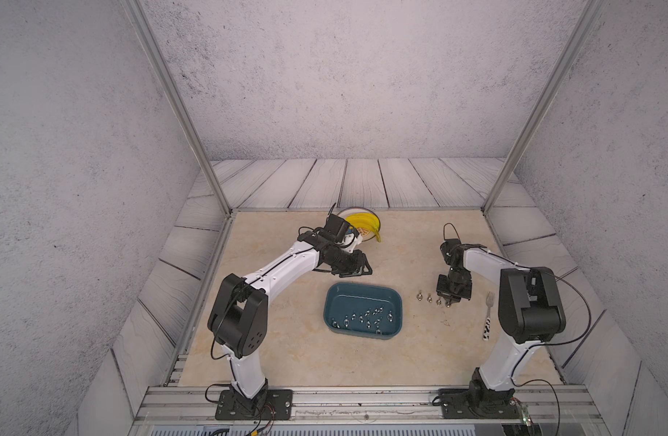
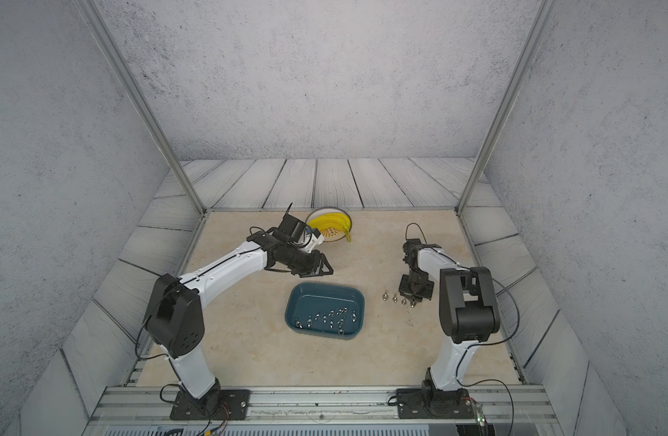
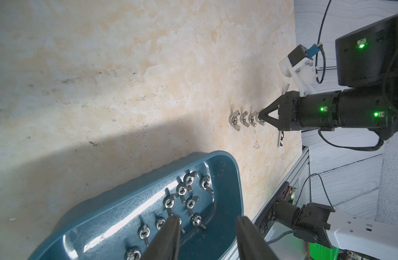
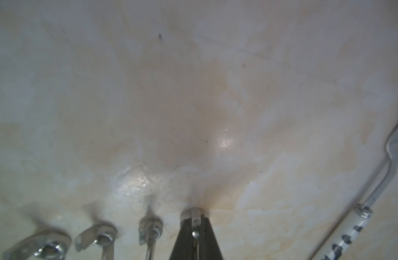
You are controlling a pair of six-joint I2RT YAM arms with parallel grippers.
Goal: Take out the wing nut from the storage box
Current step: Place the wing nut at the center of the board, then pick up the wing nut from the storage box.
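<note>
1. Storage box [image 1: 357,298] sits near the centre of the table [image 1: 287,358] in both top views [image 2: 321,298]. A cluster of wing nuts [image 1: 366,315] lies on its floor, mostly toward its 6 o'clock side
2. Right gripper [image 1: 448,302] – lowered to the table at 3 o'clock of the box, clear of its rim. Jaws nearly together, pinching one wing nut [image 4: 194,213] whose base touches the table
3. Row of three wing nuts [image 1: 429,299] lies on the table at 9 o'clock of the held one, between it and the box
4. Left gripper [image 1: 364,270] – hangs by the box's 12 o'clock rim, jaws part-way apart, nothing between them
5. Fork [image 1: 489,313] at 3 o'clock of the right gripper. Plate [image 1: 362,234] with bananas [image 1: 362,221] at 12 o'clock of the box, by the table's far edge
</note>
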